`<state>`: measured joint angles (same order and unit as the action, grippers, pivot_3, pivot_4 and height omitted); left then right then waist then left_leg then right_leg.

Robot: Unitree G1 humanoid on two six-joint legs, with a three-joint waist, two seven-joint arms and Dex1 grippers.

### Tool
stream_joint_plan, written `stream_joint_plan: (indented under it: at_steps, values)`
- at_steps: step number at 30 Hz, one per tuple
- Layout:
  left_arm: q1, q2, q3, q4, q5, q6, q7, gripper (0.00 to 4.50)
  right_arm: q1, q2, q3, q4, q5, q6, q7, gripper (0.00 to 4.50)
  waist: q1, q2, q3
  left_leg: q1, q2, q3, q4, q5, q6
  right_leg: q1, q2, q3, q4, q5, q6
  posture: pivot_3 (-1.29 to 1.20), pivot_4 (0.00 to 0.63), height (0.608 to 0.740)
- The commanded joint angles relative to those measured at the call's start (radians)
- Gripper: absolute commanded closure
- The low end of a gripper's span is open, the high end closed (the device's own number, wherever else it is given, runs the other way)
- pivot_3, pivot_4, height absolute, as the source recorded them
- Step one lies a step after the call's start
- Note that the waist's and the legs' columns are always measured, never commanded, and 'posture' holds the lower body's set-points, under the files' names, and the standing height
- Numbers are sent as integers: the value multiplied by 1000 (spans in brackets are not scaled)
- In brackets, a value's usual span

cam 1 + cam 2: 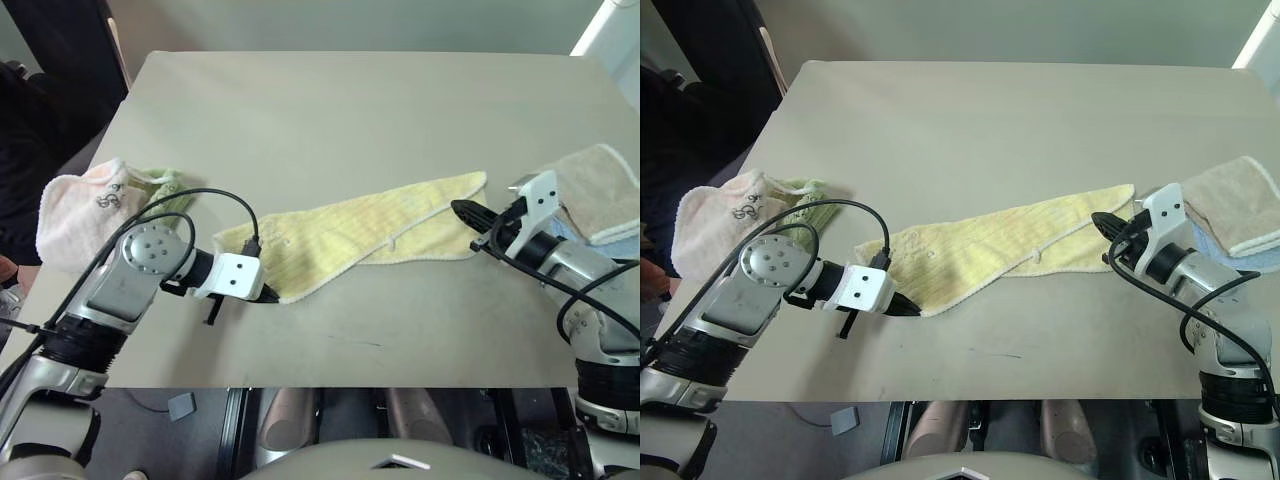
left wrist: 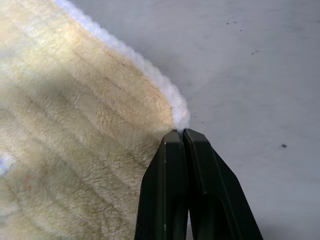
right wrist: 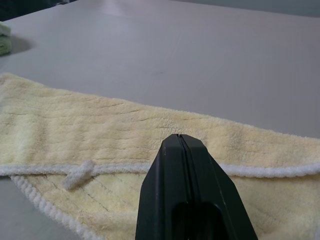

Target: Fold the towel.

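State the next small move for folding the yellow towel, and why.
Probably grasp the towel's far right corner with the right gripper. The left gripper is shut on the hemmed corner of the yellow towel, the right gripper is shut on nothing just above its right end, and it lies rumpled on the table.

Beige table (image 1: 330, 120). Pink towel with dark embroidery (image 1: 85, 205) at left edge, green cloth (image 1: 165, 190) beside it. Tan towel (image 1: 600, 190) at right edge, atop pale blue cloth (image 1: 1260, 262).
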<state>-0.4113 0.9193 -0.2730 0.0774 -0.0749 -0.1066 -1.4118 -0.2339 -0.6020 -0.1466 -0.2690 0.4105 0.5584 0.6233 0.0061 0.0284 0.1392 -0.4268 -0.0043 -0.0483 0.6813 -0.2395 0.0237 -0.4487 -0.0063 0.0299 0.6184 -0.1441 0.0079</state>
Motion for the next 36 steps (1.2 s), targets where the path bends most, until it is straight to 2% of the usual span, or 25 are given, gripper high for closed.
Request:
stream_joint_plan:
  at_steps: [1,2,4,6,9,11,14,20,28,31,36]
  values:
    - [-6,19,67,-5,-17,36,33,4482,-56,-80,80,59,-164,-170,32,4500,-3,0,0,-1,0,0,0,0,0,-1,0,0,0,0,-1,0,150,735]
    - [-6,17,74,-9,-20,43,40,4482,-83,-118,123,121,-235,-240,46,4500,-4,0,0,-1,0,0,0,0,0,-2,0,0,0,1,-1,0,150,735]
    - [-4,13,83,-15,-25,55,51,4500,-128,-171,188,225,-341,-362,67,3884,-6,0,0,-1,0,0,0,0,0,-3,0,0,0,5,-8,0,150,735]
    - [-2,9,88,-19,-27,65,56,4500,-163,-196,226,305,-408,-459,73,3253,-6,0,0,-3,0,0,0,0,0,-5,0,0,-1,5,-9,0,150,735]
    - [7,9,91,-26,-26,69,60,4500,-248,-229,288,472,-536,-654,53,2119,-6,0,0,-8,0,1,0,-2,-2,-11,0,0,0,5,-8,0,150,735]
    - [11,7,93,-31,-28,73,63,4500,-294,-241,315,562,-594,-751,44,1419,-6,0,0,-10,1,1,0,-3,-2,-13,0,-1,0,9,0,0,150,735]
    - [18,6,96,-40,-36,84,67,4500,-357,-253,352,681,-683,-885,10,351,-6,0,0,-10,1,1,-1,-5,-1,-13,0,-2,0,9,0,0,150,735]
    - [45,12,112,-62,-44,96,80,4500,-496,-269,453,936,-905,-1108,-140,351,-8,0,0,-9,1,1,0,-6,-1,-13,0,-2,0,9,0,0,150,735]
    - [57,13,119,-71,-44,101,88,4500,-612,-252,533,1152,-1045,-1218,-269,351,-9,0,0,-8,2,1,1,-6,0,-13,-1,-2,2,10,-1,0,150,735]
    - [60,14,123,-74,-45,103,92,4500,-630,-245,549,1185,-1078,-1235,-300,932,-9,0,0,-8,2,1,1,-6,0,-13,-1,-2,3,10,-1,0,150,735]
    - [70,18,135,-84,-53,114,100,4500,-627,-249,549,1202,-1083,-1258,-316,2762,-9,0,0,-8,2,2,1,-6,0,-13,-1,-2,3,10,-1,0,150,735]
